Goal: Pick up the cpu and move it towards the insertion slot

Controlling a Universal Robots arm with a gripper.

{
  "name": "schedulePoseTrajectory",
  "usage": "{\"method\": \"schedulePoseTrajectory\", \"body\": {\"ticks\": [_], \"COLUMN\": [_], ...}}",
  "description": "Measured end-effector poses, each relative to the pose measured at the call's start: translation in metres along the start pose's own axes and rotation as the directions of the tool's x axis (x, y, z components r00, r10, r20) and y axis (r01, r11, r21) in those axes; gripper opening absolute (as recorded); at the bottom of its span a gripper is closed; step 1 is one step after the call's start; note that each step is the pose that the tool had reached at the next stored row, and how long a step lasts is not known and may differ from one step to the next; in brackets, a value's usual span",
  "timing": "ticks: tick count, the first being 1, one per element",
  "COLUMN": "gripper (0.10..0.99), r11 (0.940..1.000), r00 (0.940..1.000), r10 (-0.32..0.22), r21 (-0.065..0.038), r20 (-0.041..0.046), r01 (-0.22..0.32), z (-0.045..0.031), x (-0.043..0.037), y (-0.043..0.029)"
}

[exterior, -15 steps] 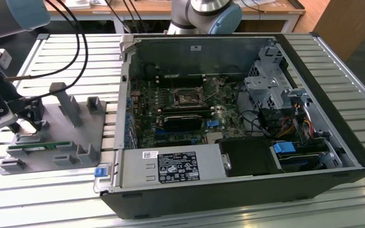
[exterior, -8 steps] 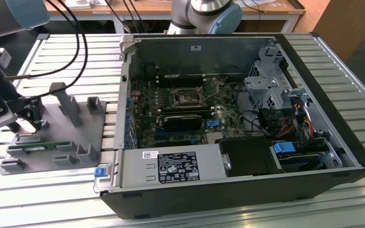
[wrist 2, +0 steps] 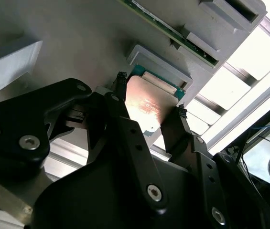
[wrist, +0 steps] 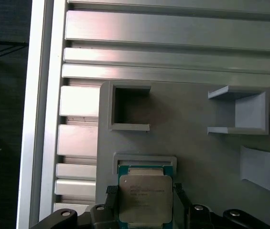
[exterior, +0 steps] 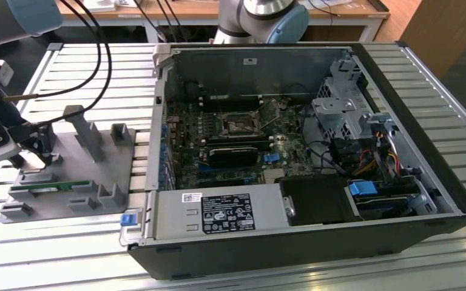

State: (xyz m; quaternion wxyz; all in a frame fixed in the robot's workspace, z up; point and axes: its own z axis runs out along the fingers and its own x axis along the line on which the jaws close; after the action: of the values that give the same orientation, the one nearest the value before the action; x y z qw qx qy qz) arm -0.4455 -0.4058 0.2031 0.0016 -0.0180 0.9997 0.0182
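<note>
While the gripper [wrist 2: 150, 95] is hanging low over the grey holder tray [exterior: 95, 151], its two black fingers [wrist: 111, 192] are pressing on opposite edges of the cpu [wrist: 145, 198], so it's looking clamped on the chip. Cpu is lying silver side up at its pocket [wrist: 146, 159], near the tray's edge. Whether it's riding clear of the pocket yet, can't tell.

So, approx.: grasp is looking made, carry isn't. The insertion slot [exterior: 239, 125] is waiting well apart, inside the open pc case [exterior: 298, 254], on the green board towards the exterior view's right, w/ the case wall standing between tray and board. A memory stick [exterior: 51, 188] is lying in the tray just beside the gripper.

Tray & case are both resting on a slatted aluminium table [exterior: 79, 66], w/ light glaring off the slats. Black cables [exterior: 95, 54] are trailing over the table towards the gripper end. Behind the case a grey robot-arm joint [exterior: 266, 18] is standing in front of a wooden desk [exterior: 216, 9].
</note>
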Motion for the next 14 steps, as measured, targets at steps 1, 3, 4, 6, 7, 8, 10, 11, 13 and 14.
{"method": "schedulePoseTrajectory", "body": {"ticks": [1, 3, 4, 6, 7, 8, 10, 11, 13, 14], "gripper": [0.537, 0.537, 0.537, 0.537, 0.537, 0.537, 0.537, 0.537, 0.537, 0.537], "r11": [1.0000, 1.0000, 1.0000, 1.0000, 1.0000, 1.0000, 1.0000, 1.0000, 1.0000, 1.0000], "r00": [1.0000, 1.0000, 1.0000, 1.0000, 1.0000, 1.0000, 1.0000, 1.0000, 1.0000, 1.0000], "r10": [0.000, 0.000, 0.000, 0.000, 0.000, 0.000, 0.000, 0.000, 0.000, 0.000], "r21": [0.000, 0.000, 0.000, 0.000, 0.000, 0.000, 0.000, 0.000, 0.000, 0.000], "r20": [0.0000, 0.0000, -0.0003, 0.0000, -0.0001, 0.0001, -0.0001, 0.0000, 0.0000, 0.0000], "r01": [0.000, 0.000, 0.000, 0.000, 0.000, 0.000, 0.000, 0.000, 0.000, 0.000], "z": [-0.0001, -0.0005, -0.0010, -0.0016, -0.0020, -0.0022, -0.0030, -0.0033, -0.0038, -0.0041], "x": [0.0000, 0.0000, 0.0000, 0.0000, 0.0000, 0.0000, 0.0000, 0.0000, 0.0000, 0.0000], "y": [0.0000, 0.0001, 0.0001, 0.0001, 0.0001, 0.0002, 0.0002, 0.0003, 0.0003, 0.0003]}}
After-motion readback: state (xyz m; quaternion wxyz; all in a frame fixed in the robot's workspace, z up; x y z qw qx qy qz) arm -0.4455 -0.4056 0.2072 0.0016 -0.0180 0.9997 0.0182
